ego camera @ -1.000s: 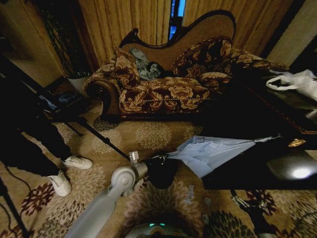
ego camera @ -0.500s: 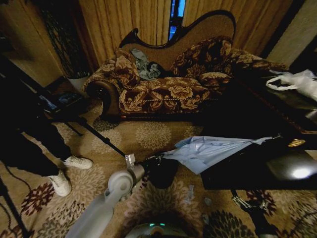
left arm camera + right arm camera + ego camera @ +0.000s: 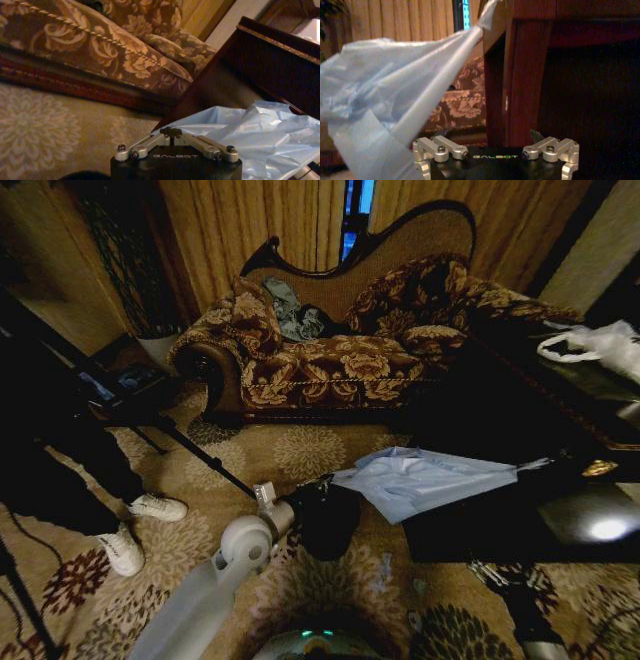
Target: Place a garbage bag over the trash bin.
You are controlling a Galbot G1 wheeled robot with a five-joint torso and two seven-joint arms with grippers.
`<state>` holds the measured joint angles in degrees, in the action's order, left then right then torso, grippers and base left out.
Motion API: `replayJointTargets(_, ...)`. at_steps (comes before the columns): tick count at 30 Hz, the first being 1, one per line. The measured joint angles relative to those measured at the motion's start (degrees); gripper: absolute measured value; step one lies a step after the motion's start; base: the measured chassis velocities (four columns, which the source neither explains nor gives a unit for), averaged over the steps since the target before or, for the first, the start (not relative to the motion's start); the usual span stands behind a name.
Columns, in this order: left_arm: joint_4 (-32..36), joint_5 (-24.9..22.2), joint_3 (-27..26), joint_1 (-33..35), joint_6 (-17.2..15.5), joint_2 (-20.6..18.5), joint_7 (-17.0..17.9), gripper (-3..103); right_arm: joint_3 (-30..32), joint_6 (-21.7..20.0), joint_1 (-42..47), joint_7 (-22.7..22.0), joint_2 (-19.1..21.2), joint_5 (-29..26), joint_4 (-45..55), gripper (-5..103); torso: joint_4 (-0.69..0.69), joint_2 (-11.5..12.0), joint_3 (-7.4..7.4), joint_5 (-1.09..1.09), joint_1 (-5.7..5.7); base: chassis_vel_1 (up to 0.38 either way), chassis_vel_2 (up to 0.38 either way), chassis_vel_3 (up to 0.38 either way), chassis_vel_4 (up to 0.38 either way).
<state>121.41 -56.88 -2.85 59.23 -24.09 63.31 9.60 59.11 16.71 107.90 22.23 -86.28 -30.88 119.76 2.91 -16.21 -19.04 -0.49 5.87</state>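
Low in the middle of the head view, the left gripper is sitting at the rim of the trash bin, clenched on a corner of the garbage bag. From that corner the pale blue film is stretching rightward across the centre of the frame, its far end lying against the edge of the dark table. In the left wrist view the closed claw is pinching the edge of the bag, which is spreading toward the lower right of that frame.

The right gripper is hanging at the lower right of the head view, beneath the bag. In the right wrist view its fingers are spread wide with nothing between them, while the bag is hanging across the left half of that frame in front of the table leg.

The bin is standing on the patterned carpet, and its inside is too dark to make out. A white plastic bag is lying on the table at the right edge. A sofa is closing off the upper middle, and a person's white shoes are standing at the left. Open carpet is lying between the sofa and the bin.
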Motion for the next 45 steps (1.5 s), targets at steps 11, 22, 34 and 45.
replayJointTargets(11, -1.91, 2.51, 1.1, -0.95, 0.45, 0.09, -2.26, 0, 2.7, -0.94, 1.6, -1.05, -0.87, -4.05, 6.45, 100, 0.0, 0.0, 0.0, 0.0, 0.0, 0.0, 0.0, 0.0, 0.0)
replayJointTargets(22, -3.31, 3.97, 1.9, -1.13, 0.69, 0.82, -3.07, 0, 4.21, -4.78, 3.17, -6.31, -0.87, -7.98, 18.72, 100, 0.0, 0.0, 0.0, -0.01, 0.0, 0.0, 0.0, 0.0, 0.0)
replayJointTargets(34, -2.91, 7.77, 4.9, -2.05, 1.07, 2.25, -2.49, 0, -1.11, -17.36, -3.2, -20.1, 6.55, -2.52, 23.94, 100, -0.01, 0.0, 0.0, 0.01, 0.0, 0.0, 0.0, 0.0, 0.0)
replayJointTargets(45, -4.2, 14.84, 6.89, -1.95, 2.46, 1.83, -3.53, 0, -5.4, -29.14, -5.69, -28.05, 13.57, -3.33, 23.75, 100, 0.0, 0.0, 0.0, 0.0, 0.0, 0.0, 0.0, 0.0, 0.0)
